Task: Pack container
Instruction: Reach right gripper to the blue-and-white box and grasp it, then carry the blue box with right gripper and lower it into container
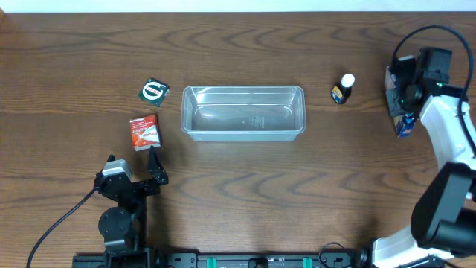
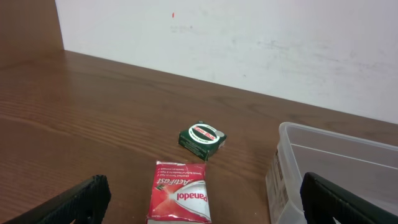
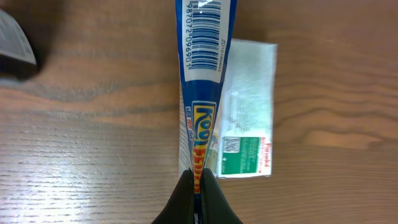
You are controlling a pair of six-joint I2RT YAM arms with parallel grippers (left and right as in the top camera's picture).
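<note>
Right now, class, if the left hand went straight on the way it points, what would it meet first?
Probably the red Panadol packet, lying flat, nearest and straight ahead. The green box sits beyond it; the container is off to the right. Height is hard to judge.

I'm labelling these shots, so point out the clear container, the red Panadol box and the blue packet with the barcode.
clear container [image 1: 223, 119]: overhead view, bare floor.
red Panadol box [image 2: 180, 199]: left wrist view, top face.
blue packet [image 3: 202, 93]: right wrist view, blue strip below the barcode.
</note>
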